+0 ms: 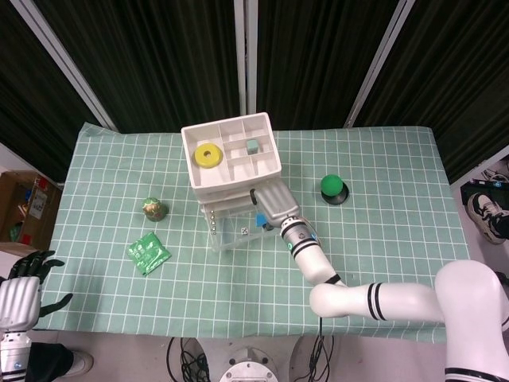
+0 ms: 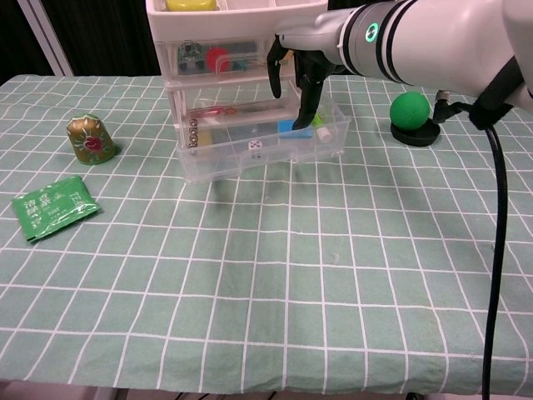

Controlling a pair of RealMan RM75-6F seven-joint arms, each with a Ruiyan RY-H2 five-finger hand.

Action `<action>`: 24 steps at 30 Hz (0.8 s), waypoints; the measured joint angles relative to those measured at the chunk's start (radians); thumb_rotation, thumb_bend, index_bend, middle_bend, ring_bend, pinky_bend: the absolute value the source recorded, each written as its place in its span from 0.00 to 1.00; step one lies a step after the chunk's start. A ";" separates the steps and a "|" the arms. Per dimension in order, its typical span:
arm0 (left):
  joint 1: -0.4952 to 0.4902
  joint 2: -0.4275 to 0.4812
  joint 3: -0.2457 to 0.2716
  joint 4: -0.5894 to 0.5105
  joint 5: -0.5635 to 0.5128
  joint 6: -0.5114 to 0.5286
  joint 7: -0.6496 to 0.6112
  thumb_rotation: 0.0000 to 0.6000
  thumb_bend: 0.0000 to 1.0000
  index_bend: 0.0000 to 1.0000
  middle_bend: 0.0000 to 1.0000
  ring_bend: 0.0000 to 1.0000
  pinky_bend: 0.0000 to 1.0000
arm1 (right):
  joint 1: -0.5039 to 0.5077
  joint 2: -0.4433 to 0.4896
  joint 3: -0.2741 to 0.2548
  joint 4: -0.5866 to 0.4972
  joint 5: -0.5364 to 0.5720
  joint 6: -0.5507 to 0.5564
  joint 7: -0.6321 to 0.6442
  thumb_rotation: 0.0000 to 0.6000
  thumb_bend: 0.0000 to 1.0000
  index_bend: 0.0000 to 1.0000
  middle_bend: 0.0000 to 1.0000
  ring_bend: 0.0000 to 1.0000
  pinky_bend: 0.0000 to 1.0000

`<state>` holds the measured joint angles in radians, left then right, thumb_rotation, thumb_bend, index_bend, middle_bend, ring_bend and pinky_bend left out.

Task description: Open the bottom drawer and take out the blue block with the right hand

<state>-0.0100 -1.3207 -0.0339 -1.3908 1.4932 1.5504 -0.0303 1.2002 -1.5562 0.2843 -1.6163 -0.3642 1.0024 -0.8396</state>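
The white drawer unit (image 1: 231, 155) (image 2: 237, 50) stands at the table's middle back, its clear bottom drawer (image 1: 238, 233) (image 2: 262, 150) pulled out. Inside lies the blue block (image 1: 260, 220) (image 2: 287, 126), partly covered by my right hand (image 1: 274, 203) (image 2: 304, 71). That hand hangs over the drawer's right part with its fingers (image 2: 305, 108) pointing down but not yet touching the block; one finger stays apart at the left. I see no grip on the block. My left hand (image 1: 20, 290) rests off the table's left front corner, fingers spread, holding nothing.
The open drawer also holds a green marker (image 2: 321, 127), a white die (image 2: 256, 147) and small beads (image 2: 193, 133). A green ball on a black base (image 1: 332, 189) (image 2: 411, 115) sits to the right. A gold-green wrapped thing (image 2: 90, 138) and a green packet (image 2: 52, 204) lie left.
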 measured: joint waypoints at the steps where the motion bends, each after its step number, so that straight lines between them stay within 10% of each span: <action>1: -0.001 0.000 0.000 0.001 0.000 -0.001 -0.001 1.00 0.00 0.36 0.21 0.15 0.18 | 0.005 -0.002 -0.001 0.005 0.010 -0.003 -0.002 1.00 0.03 0.44 0.94 1.00 1.00; 24: -0.011 -0.005 -0.007 0.020 -0.006 -0.017 -0.016 1.00 0.00 0.35 0.21 0.15 0.18 | 0.163 -0.022 -0.026 0.102 0.322 -0.077 -0.115 1.00 0.05 0.44 0.94 1.00 1.00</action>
<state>-0.0215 -1.3257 -0.0405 -1.3705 1.4872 1.5337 -0.0467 1.3632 -1.5780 0.2587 -1.5144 -0.0419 0.9255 -0.9548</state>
